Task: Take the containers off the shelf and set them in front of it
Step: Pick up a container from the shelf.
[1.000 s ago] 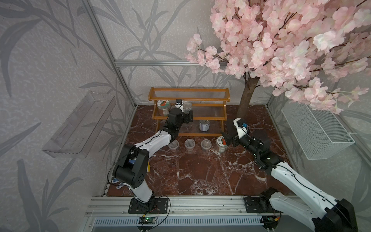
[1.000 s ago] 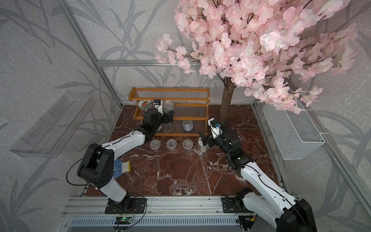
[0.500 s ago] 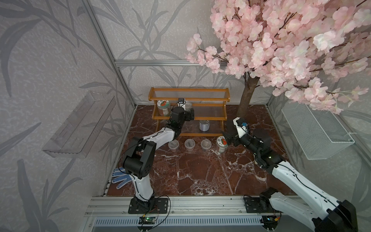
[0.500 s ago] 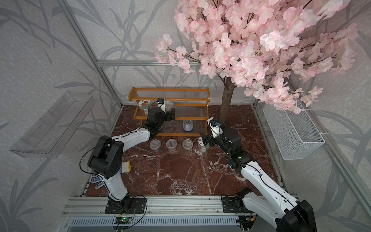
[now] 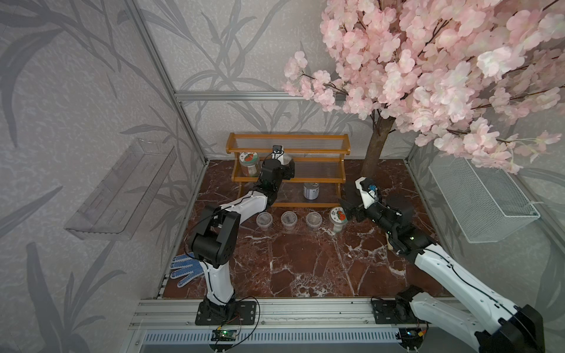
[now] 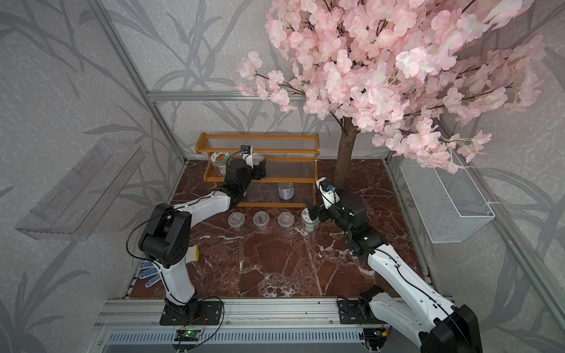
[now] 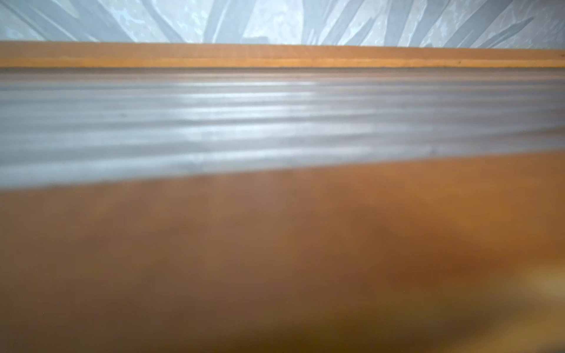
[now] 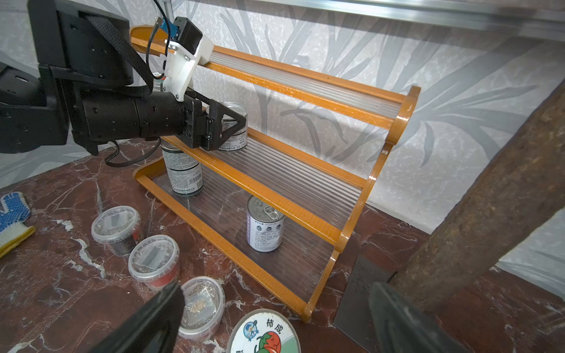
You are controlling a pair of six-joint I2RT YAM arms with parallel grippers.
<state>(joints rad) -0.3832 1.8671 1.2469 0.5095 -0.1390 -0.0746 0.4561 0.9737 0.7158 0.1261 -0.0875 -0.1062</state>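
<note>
The left pincer (image 8: pixel 230 123) straddles a tin can (image 8: pixel 236 141) on the middle tier of the orange wooden shelf (image 8: pixel 293 91); whether it squeezes the can cannot be told. The right pincer (image 8: pixel 275 290) stands wide apart above a white-lidded jar (image 8: pixel 265 334) on the marble surface (image 5: pixel 305 262), beside three clear cups (image 8: pixel 153 259) in front of the shelf. Two more cans (image 8: pixel 265 227) stand on the bottom tier.
</note>
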